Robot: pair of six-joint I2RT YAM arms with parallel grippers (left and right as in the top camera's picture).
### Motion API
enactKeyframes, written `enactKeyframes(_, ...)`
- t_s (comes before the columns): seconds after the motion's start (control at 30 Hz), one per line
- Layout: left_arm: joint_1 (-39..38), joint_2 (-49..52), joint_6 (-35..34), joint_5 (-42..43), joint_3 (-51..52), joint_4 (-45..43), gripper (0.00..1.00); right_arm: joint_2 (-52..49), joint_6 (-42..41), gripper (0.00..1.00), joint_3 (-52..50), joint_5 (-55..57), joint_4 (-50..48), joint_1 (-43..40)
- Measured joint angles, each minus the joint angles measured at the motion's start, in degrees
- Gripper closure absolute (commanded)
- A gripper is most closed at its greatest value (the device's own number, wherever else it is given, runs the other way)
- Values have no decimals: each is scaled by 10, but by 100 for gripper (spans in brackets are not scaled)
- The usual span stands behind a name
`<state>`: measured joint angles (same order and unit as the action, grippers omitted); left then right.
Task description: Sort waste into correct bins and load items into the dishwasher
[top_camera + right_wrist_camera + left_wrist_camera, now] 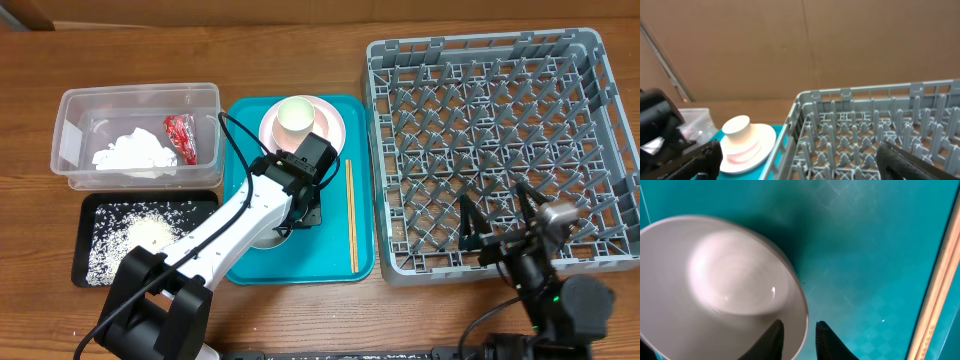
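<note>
The left fingers [772, 340] stand a little apart, astride the rim of a pale bowl [725, 290]. One finger sits inside the bowl against its wall and the other outside it. A sliver of teal shows between the rim and the outer finger, so the hold is released rather than clenched. In the wrist view the rim passes between them at the bowl's 5 o'clock.

The bowl rests upright on the teal tray [330, 255], at 6 o'clock from the pink plate [330, 130], which carries the cream cup [296, 115]. The chopsticks [351, 215] lie on the tray at the bowl's 3 o'clock, well apart from the fingers.

The right fingers [912, 162] are spread wide and grasp nothing. They hover over the dish rack [470, 42] toward its 6 o'clock side.

At 9 o'clock from the tray, the clear tub [70, 140] holds the tissue [130, 152] and the red wrapper [181, 137]. Below the tub on the worktop [300, 310], the black tray [85, 235] holds the rice [140, 235].
</note>
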<state>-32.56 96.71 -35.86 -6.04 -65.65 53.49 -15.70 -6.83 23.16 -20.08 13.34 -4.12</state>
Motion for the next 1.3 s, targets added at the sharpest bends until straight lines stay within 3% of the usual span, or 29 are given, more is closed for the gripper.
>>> enactKeyframes(0.17, 6, 0, 0, 14, -5, 2, 75, -100, -25, 0, 143, -36, 103, 0)
enactKeyframes(0.23, 22, 0, 3, 34, -18, 10, 82, -134, -60, 0, 189, -59, 120, 0)
enactKeyframes(0.37, 77, 1, 40, 104, -74, 35, 91, -151, -115, 0, 200, -117, 118, 0)
enactKeyframes(0.73, 277, -3, 168, 356, -249, 89, 89, -197, -156, 0, 200, -260, 147, 0)
enactKeyframes(0.93, 439, -36, 209, 538, -281, 102, 72, -202, -148, 2, 200, -266, 146, 30)
enactKeyframes(1.0, 497, -39, 214, 568, -282, 128, 56, -218, -132, 3, 200, -248, 146, 98)
enactKeyframes(1.07, 523, -39, 216, 578, -283, 150, 0, -249, -123, 7, 205, -191, 146, 180)
enactKeyframes(1.17, 538, -39, 221, 580, -283, 176, 0, -333, -117, 12, 239, -85, 158, 314)
enactKeyframes(1.3, 538, -39, 223, 548, -283, 185, 0, -513, -112, 25, 370, 122, 248, 512)
